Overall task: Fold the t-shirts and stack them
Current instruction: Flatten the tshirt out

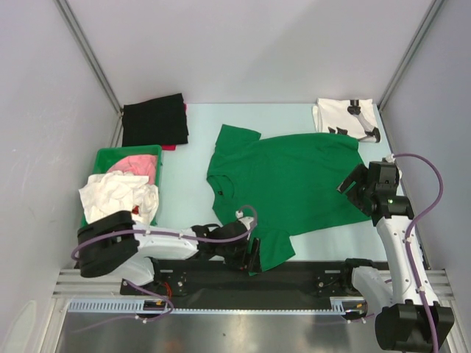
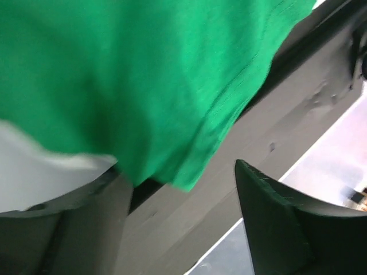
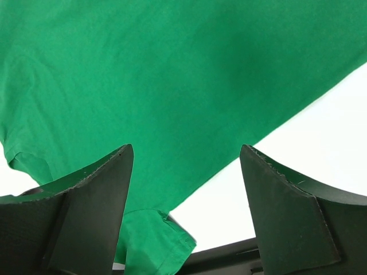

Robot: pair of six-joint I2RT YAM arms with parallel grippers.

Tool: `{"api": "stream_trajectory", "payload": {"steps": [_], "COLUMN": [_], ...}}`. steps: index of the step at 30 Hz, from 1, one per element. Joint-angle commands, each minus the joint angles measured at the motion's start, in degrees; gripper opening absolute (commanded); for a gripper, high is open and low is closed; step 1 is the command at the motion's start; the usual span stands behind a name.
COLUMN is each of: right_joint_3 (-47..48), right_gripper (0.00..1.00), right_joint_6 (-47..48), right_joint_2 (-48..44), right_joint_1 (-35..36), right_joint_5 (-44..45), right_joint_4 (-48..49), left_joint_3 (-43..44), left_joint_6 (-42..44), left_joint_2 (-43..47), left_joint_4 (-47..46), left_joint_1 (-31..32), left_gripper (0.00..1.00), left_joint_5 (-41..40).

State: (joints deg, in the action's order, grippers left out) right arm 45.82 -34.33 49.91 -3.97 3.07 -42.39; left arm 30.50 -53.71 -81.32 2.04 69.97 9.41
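The bright green t-shirt (image 1: 287, 184) lies spread flat in the middle of the table, and its near sleeve hangs over the front edge. My left gripper (image 1: 252, 254) is at that sleeve. In the left wrist view (image 2: 178, 172) its jaws stand wide apart, with the sleeve's edge (image 2: 183, 172) between them, near the left finger. My right gripper (image 1: 350, 188) hovers open over the shirt's right hem (image 3: 172, 86); its fingers (image 3: 97, 200) are apart and hold nothing. A white t-shirt with black print (image 1: 344, 118) lies folded at the back right.
A folded black cloth (image 1: 154, 121) lies at the back left. A green bin (image 1: 110, 156) on the left holds pink and white clothes. The black rail (image 1: 294, 276) runs along the table's front edge. Grey walls close in both sides.
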Motion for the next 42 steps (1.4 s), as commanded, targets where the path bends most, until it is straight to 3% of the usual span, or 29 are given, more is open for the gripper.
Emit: {"api": "stream_trajectory", "payload": {"steps": [1,2,3,5,6,7,9,13,17,22,25,36,42], "right_joint_3": [0.2,0.3,0.3,0.5,0.6,0.5,0.6,0.1,-0.1,-3.7,-5.7,-14.4,-13.8], "right_gripper": [0.81,0.81,0.81,0.81,0.81,0.80,0.81,0.81,0.81,0.82,0.83,0.89,0.92], "right_joint_6": [0.0,0.2,0.4,0.8,0.9,1.1,1.2,1.1,-1.0,-6.5,-10.0,-26.0,-33.0], "right_joint_2": [-0.8,-0.7,-0.8,-0.8,-0.8,-0.8,-0.7,-0.3,1.0,0.5,0.1,-13.0,-9.0], "right_joint_1": [0.1,0.1,0.0,0.0,-0.1,-0.2,-0.2,-0.2,-0.2,-0.3,-0.8,-1.3,-4.3], "right_joint_5": [-0.7,-0.5,-0.5,-0.7,-0.6,-0.7,-1.0,-1.8,-0.7,1.5,3.1,15.7,23.2], "right_joint_4": [0.3,0.4,0.4,0.3,0.4,0.3,0.3,0.6,-0.8,-1.0,-1.3,-11.9,-16.6], "left_joint_3": [1.0,1.1,1.2,1.7,1.7,1.8,1.9,1.0,-2.8,-7.6,-10.1,-12.4,-12.7], "left_joint_6": [-1.8,-2.2,-2.4,-2.5,-2.7,-2.8,-2.6,-2.4,-3.9,-5.3,-6.5,-9.6,-8.7], "left_joint_2": [-4.7,-5.7,-6.9,-7.2,-6.9,-5.7,-3.8,3.8,19.5,38.3,47.7,47.5,45.7], "left_joint_4": [-6.3,-8.4,-8.8,-8.8,-8.5,-7.8,-2.9,9.8,20.2,34.3,34.1,33.4,30.2], "left_joint_1": [1.1,1.1,1.1,1.2,1.2,1.1,1.2,1.1,0.1,-5.6,-6.7,-6.7,-6.7], "left_gripper": [0.74,0.70,0.57,0.43,0.33,0.15,0.01,0.00,0.00,0.00,0.01,0.04,0.04], "left_joint_5": [2.4,2.9,3.2,3.0,2.6,1.0,-1.3,-8.7,-14.7,-17.4,-15.7,-15.3,-13.8]}}
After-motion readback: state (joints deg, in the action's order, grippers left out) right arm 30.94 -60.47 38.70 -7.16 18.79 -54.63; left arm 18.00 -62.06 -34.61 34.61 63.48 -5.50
